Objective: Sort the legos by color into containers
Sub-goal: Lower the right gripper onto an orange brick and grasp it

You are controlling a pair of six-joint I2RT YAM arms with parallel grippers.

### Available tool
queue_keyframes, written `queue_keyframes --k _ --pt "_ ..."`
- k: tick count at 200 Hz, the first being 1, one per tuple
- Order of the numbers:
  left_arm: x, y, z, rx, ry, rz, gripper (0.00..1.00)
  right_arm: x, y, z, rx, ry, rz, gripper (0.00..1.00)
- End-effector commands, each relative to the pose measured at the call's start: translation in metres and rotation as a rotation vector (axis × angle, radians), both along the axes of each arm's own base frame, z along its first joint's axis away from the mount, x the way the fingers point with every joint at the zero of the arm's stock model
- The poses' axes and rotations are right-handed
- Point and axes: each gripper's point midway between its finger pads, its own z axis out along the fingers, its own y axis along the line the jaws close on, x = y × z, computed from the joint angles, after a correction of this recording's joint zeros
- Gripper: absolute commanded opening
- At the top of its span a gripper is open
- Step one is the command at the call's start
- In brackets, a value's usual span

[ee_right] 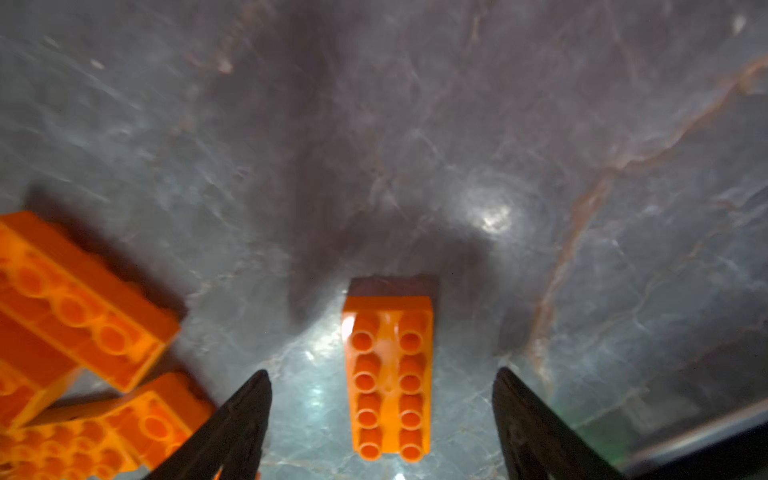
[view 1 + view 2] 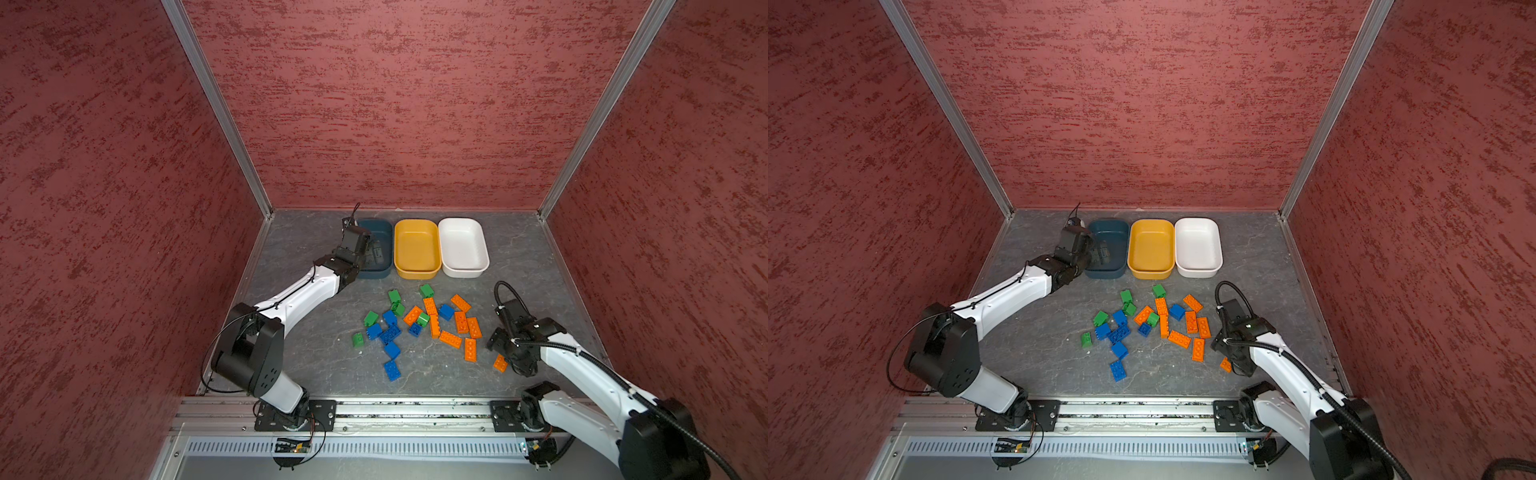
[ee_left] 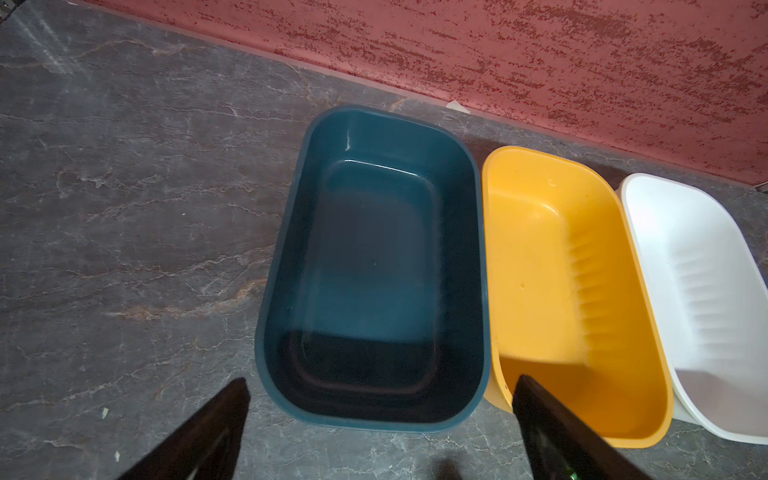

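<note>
Grasp step: orange brick (image 1: pixel 390 386)

The orange brick, well apart from the dark teal tub (image 3: pixel 374 266), is straddled untouched by the spread right gripper (image 1: pixel 382 372). The left gripper (image 3: pixel 381 380) is held spread, empty, over that tub. Squeezing shut appears needed next.

legos (image 2: pixel 390 333) mixed ctr, 3 tubs (image 2: pixel 417 249) behind (abreast)

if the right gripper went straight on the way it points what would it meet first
The right gripper would likely meet the lone orange brick between its open jaws; depth unclear.
</note>
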Motion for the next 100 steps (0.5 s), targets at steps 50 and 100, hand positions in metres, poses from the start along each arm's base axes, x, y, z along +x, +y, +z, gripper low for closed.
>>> queue_keyframes --k 50,100 --pt "0.0063 -0.0039 0.0025 0.009 -0.013 0.006 0.99 -0.0020 0.0020 -0.0109 -0.009 0.035 0.024 0.56" --pt "0.0058 -0.0028 0.0023 0.017 -0.016 0.011 0.99 0.0025 0.0031 -0.0104 -0.013 0.022 0.043 0.40"
